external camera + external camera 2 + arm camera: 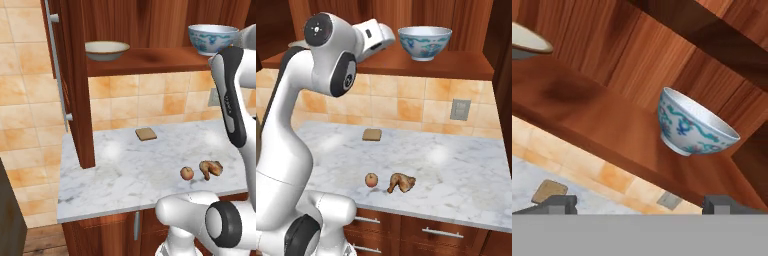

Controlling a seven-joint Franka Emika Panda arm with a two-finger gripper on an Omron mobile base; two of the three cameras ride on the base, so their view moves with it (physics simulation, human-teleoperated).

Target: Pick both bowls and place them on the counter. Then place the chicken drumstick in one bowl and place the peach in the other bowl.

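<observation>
The white bowl with blue pattern [692,124] stands upright on the wooden shelf [150,59] above the counter; it is also the bowl [424,43] at the shelf's right part. The wide tan bowl [107,50] sits further left on the same shelf. My gripper [640,204] is open, its tips wide apart, raised to shelf height and facing the white bowl from a short distance without touching it. On the marble counter [125,170] near the front edge lie the peach [371,180] and, just to its right, the chicken drumstick [401,182].
A flat brown bread slice [146,133] lies near the tiled back wall. A tall wooden cabinet side with a long handle [57,70] rises at the counter's left. A grey wall outlet [460,109] sits below the shelf. My own arm [301,115] stands in front of the counter's left.
</observation>
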